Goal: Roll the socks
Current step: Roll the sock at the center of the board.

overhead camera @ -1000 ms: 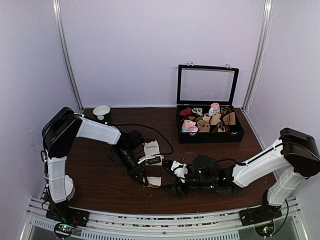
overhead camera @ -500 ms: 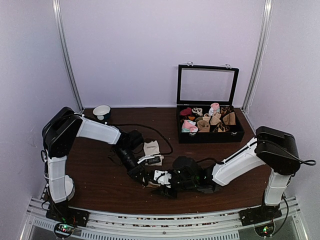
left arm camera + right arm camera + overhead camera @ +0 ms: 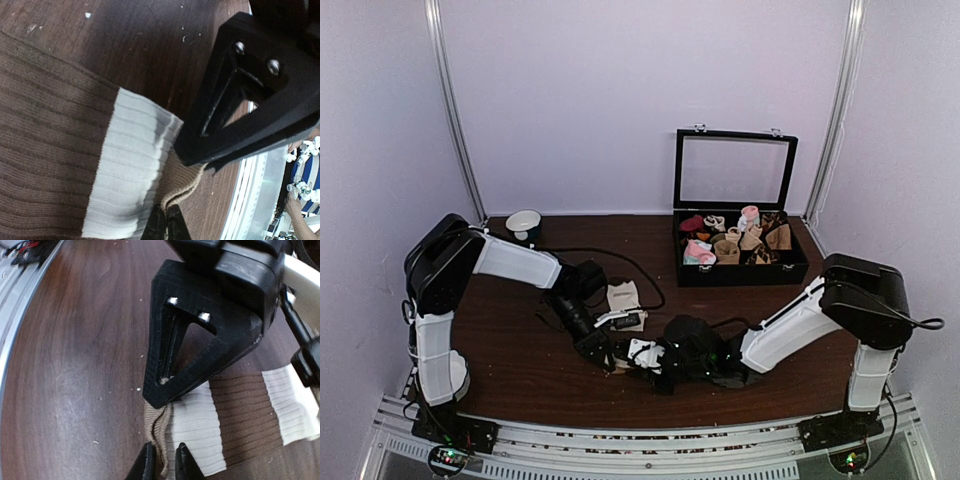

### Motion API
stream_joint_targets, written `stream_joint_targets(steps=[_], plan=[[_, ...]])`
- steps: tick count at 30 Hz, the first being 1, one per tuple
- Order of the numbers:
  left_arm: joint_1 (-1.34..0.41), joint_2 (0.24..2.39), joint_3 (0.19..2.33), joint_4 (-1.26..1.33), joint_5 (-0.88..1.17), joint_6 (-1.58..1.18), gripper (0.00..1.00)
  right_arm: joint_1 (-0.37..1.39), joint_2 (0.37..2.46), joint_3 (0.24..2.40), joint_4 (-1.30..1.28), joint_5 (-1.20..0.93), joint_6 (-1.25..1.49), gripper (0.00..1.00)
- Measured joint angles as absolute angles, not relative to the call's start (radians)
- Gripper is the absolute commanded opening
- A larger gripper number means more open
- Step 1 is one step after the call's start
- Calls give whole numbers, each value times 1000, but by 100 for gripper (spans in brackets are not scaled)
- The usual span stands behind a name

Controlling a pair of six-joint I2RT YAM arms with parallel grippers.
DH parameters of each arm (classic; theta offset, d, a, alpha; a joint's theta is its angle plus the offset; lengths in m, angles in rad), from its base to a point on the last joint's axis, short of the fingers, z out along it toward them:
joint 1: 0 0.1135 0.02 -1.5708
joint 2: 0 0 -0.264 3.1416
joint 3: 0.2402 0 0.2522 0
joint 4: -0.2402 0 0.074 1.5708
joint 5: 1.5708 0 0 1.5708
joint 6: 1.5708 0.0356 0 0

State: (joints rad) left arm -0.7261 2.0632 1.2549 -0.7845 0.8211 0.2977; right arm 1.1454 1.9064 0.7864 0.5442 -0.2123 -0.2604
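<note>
1. The dark brown wooden table (image 3: 510,375) carries everything. Both arms are reached inward to its near middle.
2. A black hinged compartment box (image 3: 740,276) is stood at the far right with its lid raised, well apart from the work. Small rolled items are seen in its compartments.
3. The tan-brown ribbed fabric socks (image 3: 50,145) are laid flat on the table between the two arms, seemingly one on the other. A pale whitish cuff (image 3: 130,170) lies at the near end.
4. The left gripper (image 3: 166,226) is clenched, its tips pinched on the tan edge (image 3: 156,427) just beside the cuff.
5. The right gripper (image 3: 164,462) is set just beside the left. Its fingers are held narrowly apart astride the same tan edge, and whether the fabric is clamped cannot be told.
6. The step in hand is judged to be the taking of the near end, with the roll not yet begun. A firm hold by both grippers is called for next. The end would then be turned over onto the body and wound evenly and tightly along the length.
</note>
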Motion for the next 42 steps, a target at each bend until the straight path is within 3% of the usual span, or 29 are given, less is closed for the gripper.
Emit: stream_joint_targets(steps=[6, 11, 16, 25, 34, 42], plan=[[-726, 2063, 1255, -786, 815, 298, 0, 1129, 1915, 799, 529, -257, -250, 0], [-725, 2062, 1255, -787, 801, 310, 34, 1101, 1929, 826, 499, -330, -195, 0], [-716, 1968, 1227, -751, 705, 317, 48, 1036, 1980, 967, 355, -442, -60, 0], [-688, 1686, 1092, -615, 554, 398, 49, 975, 2009, 1029, 228, -567, 214, 0], [-802, 1665, 977, -538, 514, 457, 47, 950, 2008, 1029, 191, -611, 437, 0], [-940, 1665, 949, -408, 320, 520, 46, 935, 2004, 1072, 76, -650, 517, 0]])
